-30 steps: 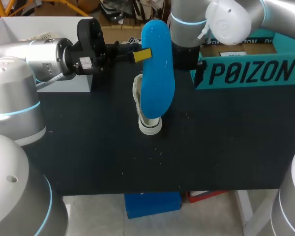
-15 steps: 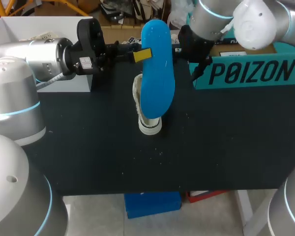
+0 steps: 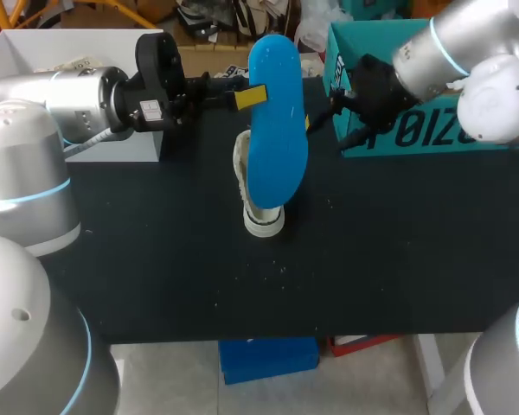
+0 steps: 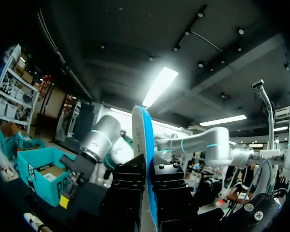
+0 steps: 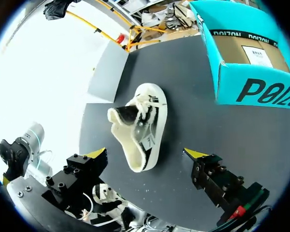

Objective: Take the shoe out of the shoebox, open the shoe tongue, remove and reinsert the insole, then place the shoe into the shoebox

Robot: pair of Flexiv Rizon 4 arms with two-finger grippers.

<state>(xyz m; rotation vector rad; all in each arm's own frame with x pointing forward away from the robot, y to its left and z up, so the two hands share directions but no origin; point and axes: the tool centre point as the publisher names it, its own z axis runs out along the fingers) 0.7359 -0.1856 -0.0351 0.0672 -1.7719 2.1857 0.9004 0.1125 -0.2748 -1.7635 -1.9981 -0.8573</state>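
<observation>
My left gripper (image 3: 253,97) is shut on a blue insole (image 3: 277,130) and holds it upright, high over the middle of the table. In the left wrist view the insole (image 4: 144,140) stands edge-on between the black fingers (image 4: 130,188). Below it a white shoe (image 3: 261,216) lies on the black table, mostly hidden by the insole. The right wrist view looks down on the shoe (image 5: 140,125), which lies on its side, collar toward the white box. My right gripper (image 5: 146,153) hangs open above it, empty. The teal shoebox (image 3: 467,130) stands open at the back right, partly behind my right arm.
A white box (image 3: 69,43) stands at the back left behind my left arm. The black table (image 3: 372,259) stretches bare toward its front edge. The shoebox (image 5: 246,58) is seen with brown cardboard and a white label inside.
My right arm has swung to the right, out from behind the insole and in front of the shoebox. The left arm and the insole have kept still.
</observation>
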